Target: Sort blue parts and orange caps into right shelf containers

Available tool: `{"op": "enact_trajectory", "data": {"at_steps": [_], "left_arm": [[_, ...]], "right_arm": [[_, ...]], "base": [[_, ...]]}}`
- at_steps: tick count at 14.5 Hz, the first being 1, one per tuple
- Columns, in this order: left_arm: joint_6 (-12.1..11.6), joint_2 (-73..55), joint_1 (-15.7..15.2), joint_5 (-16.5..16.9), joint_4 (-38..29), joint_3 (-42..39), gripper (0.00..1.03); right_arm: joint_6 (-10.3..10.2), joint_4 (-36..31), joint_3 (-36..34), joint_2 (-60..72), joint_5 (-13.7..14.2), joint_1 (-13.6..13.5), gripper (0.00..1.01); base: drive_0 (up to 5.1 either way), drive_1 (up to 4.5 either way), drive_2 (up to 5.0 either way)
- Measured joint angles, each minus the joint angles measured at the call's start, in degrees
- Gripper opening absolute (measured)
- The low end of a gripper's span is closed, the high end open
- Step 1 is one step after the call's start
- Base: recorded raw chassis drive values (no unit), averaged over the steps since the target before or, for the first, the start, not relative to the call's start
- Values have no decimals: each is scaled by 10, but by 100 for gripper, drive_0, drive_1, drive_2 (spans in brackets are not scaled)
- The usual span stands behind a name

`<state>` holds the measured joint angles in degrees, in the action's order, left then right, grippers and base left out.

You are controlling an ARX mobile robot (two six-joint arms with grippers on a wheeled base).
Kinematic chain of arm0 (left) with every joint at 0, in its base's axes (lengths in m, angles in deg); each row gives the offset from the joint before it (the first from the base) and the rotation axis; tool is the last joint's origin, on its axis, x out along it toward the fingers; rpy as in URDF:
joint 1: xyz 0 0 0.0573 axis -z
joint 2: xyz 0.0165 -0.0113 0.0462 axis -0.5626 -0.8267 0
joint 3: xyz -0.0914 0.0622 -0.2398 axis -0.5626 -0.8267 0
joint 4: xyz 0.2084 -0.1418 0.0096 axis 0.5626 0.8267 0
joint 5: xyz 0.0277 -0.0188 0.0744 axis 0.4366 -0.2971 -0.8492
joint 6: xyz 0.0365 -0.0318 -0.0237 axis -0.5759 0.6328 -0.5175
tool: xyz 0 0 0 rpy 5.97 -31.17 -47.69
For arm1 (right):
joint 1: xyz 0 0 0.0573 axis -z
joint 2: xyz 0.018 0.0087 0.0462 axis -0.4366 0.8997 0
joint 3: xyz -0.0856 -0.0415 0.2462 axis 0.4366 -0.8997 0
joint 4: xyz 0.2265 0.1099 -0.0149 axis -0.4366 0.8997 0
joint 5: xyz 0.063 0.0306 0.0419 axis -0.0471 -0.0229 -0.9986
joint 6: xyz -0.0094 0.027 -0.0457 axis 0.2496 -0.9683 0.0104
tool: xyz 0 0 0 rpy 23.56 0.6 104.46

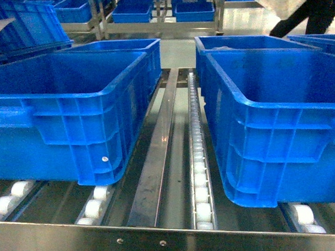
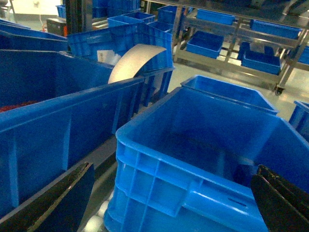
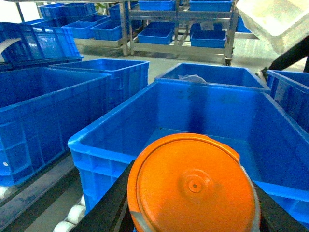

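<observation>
Cap drop is the step in hand, far as I can judge: the right gripper (image 3: 193, 212) has its dark fingers clamped either side of an orange cap (image 3: 193, 186), flat top facing the wrist camera, and it hangs just short of the near rim of the right crate (image 3: 104, 147). That crate has a dark blue part inside, but there's plenty of room. To do it well I'd carry the cap forward past the thick rim until it's clearly over the crate floor, then let go low so it doesn't bounce or roll out. The left gripper (image 2: 169, 203) is spread wide with nothing between its fingers, hovering at the near side of the right crate. Neither gripper shows up in the head view, only both crates on the roller shelf (image 1: 199, 174).
</observation>
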<state>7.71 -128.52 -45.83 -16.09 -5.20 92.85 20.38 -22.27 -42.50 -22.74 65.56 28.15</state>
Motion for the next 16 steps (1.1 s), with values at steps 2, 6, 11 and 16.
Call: {"op": "enact_trajectory", "data": {"at_steps": [2,6,11,16], "left_arm": [[-2,33,1,2,2,-19,98],[-2,83,10,-3,19,-31,98],[-2,82,10,-3,21,-31,98],[-2,82,10,-3,21,-31,98]], "right_arm": [[0,0,0,0,0,0,44],[0,0,0,0,0,0,44],[0,0,0,0,0,0,44],[-4,185,44,-28,82,-10,44]], "base": [[0,0,0],[0,0,0],[0,0,0],[0,0,0]]}}
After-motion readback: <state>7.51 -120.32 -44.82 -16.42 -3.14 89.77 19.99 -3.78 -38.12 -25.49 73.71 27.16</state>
